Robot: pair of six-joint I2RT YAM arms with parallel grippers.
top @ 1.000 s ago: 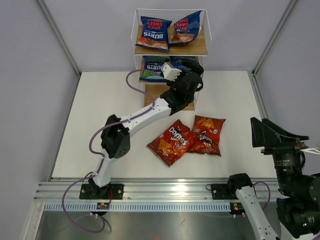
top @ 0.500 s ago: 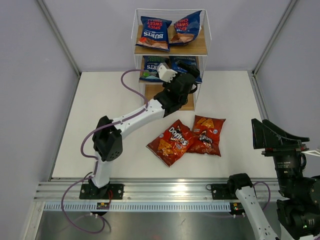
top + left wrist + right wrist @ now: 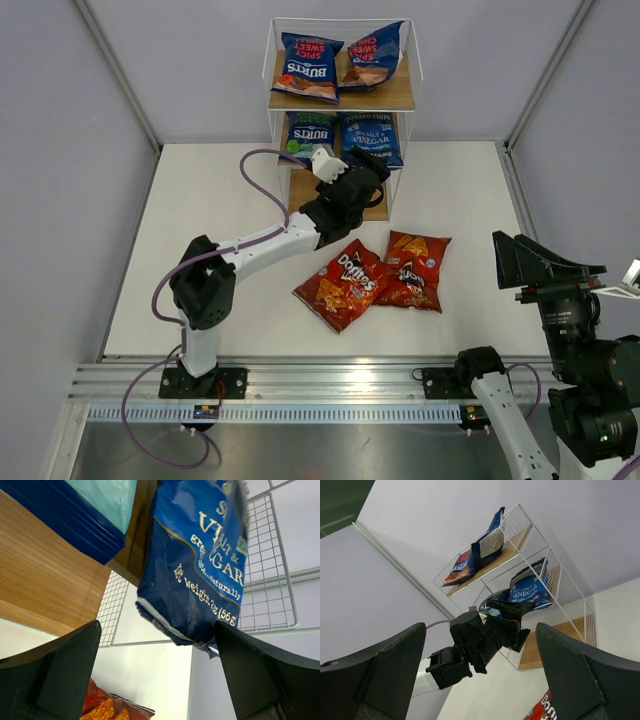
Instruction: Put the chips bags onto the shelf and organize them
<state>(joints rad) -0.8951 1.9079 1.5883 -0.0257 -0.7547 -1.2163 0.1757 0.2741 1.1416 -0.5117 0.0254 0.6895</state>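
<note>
- Top view: the shelf (image 3: 395, 97) stands at the far side of the white table (image 3: 200, 220). Two Burts bags (image 3: 309, 66) lie on its top board. On the middle board, one more Burts bag (image 3: 310, 133) sits beside the Sea Salt & Vinegar bag (image 3: 370, 138).
- Top view: the left gripper (image 3: 368, 172) is just in front of the middle board. The Sea Salt & Vinegar bag is close ahead of its fingertips. Its fingers are spread wide and hold nothing.
- Top view: two Doritos bags (image 3: 343, 283) lie on the table, touching each other, on the near side of the left gripper.
- Top view: the right gripper (image 3: 545, 268) is up in the air on the right, well apart from every bag. Its fingers are wide and hold nothing.
- Left wrist view: the two fingers (image 3: 60, 675) are far apart. The Sea Salt & Vinegar bag hangs just past the tips, nearer the right finger, and touches neither. A bit of a Doritos bag shows low down by the left finger.
- Right wrist view: the two fingers (image 3: 580, 675) are far apart with nothing in them. Far off between them are the shelf and the left gripper.
</note>
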